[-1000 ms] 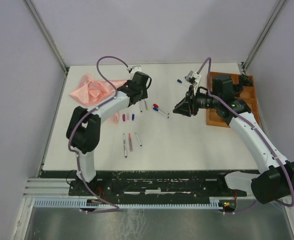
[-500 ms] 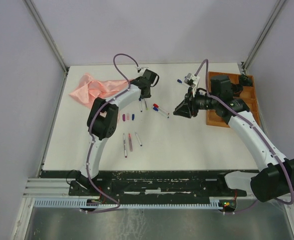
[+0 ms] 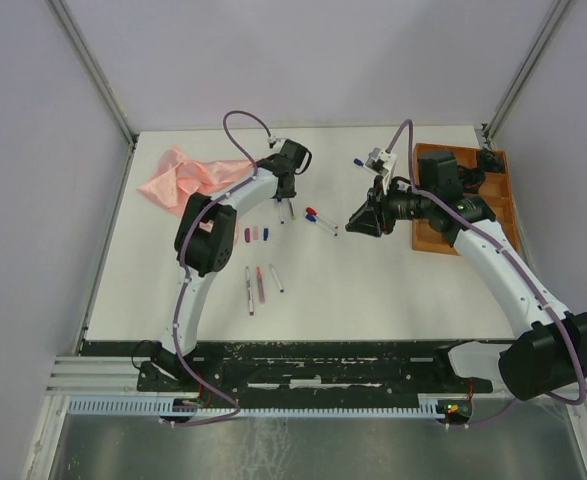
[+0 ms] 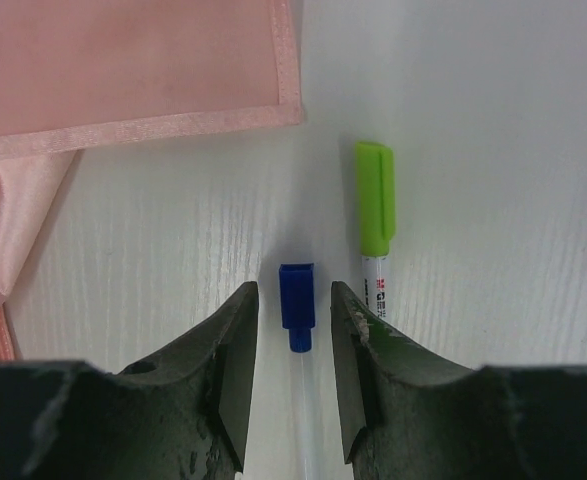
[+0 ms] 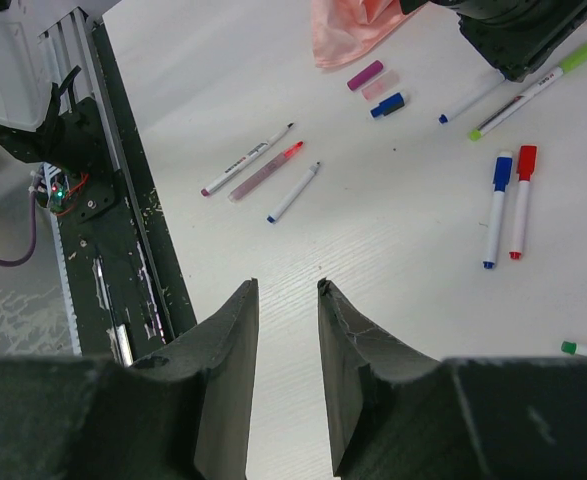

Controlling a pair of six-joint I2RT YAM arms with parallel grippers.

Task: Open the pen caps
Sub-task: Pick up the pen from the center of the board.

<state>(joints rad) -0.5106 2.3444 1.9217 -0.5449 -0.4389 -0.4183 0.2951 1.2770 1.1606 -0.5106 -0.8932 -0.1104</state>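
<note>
My left gripper (image 4: 294, 290) is open low over the table, its jaws straddling a white pen with a blue pen cap (image 4: 296, 297); a gap shows on each side of the cap. Just right of it lies a pen with a green cap (image 4: 375, 198). From above, the left gripper (image 3: 285, 196) is over these pens. My right gripper (image 5: 287, 285) hovers open and empty, near a blue-capped pen (image 5: 495, 205) and a red-capped pen (image 5: 521, 198). Three loose caps (image 5: 378, 88) lie by the cloth. Three uncapped pens (image 5: 265, 171) lie nearer the front edge.
A pink cloth (image 3: 188, 175) lies at the back left, its hem close to the left gripper (image 4: 123, 125). A wooden tray (image 3: 500, 190) sits at the right edge under the right arm. Another pen (image 3: 358, 161) lies near the back.
The left arm has folded, its elbow swinging right and slightly back, and its wrist has shifted slightly right over the pens. The right arm has hardly moved.
</note>
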